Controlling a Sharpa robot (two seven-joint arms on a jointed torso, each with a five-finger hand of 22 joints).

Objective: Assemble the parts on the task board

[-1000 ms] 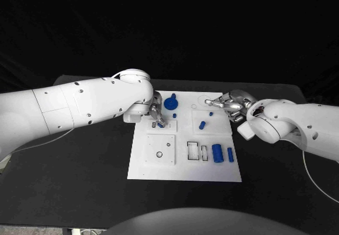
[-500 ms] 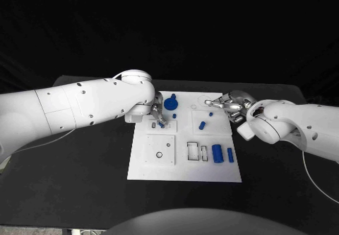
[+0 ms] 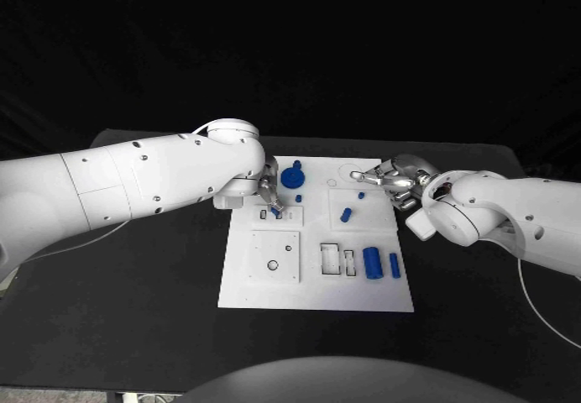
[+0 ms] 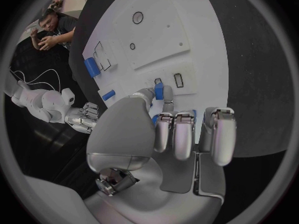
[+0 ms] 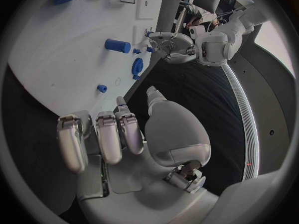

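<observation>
The white task board (image 3: pixel 317 285) lies in the middle of the black table. My left hand (image 3: pixel 268 193) hovers over the board's upper left part and pinches a small blue part (image 3: pixel 277 214) (image 4: pixel 159 90) between thumb and fingers, just above two small slots (image 4: pixel 178 79). My right hand (image 3: pixel 395 181) (image 5: pixel 124 134) sits at the board's upper right corner, fingers closed and holding nothing. On the board lie a round blue gear-like part (image 3: pixel 293 177), a small peg (image 3: pixel 299 198), a short blue cylinder (image 3: pixel 347 215), a wide blue block (image 3: pixel 374 262) and a slim blue bar (image 3: pixel 395 265).
A raised white square plate (image 3: pixel 274 254) with a round hole occupies the board's lower left. Black-outlined rectangular slots (image 3: pixel 331 259) sit beside the blue block. Bare black table (image 3: pixel 133 294) surrounds the board on all sides.
My left hand has turned slightly over the upper-left slots, still pinching the blue part. The right hand has stayed where it was.
</observation>
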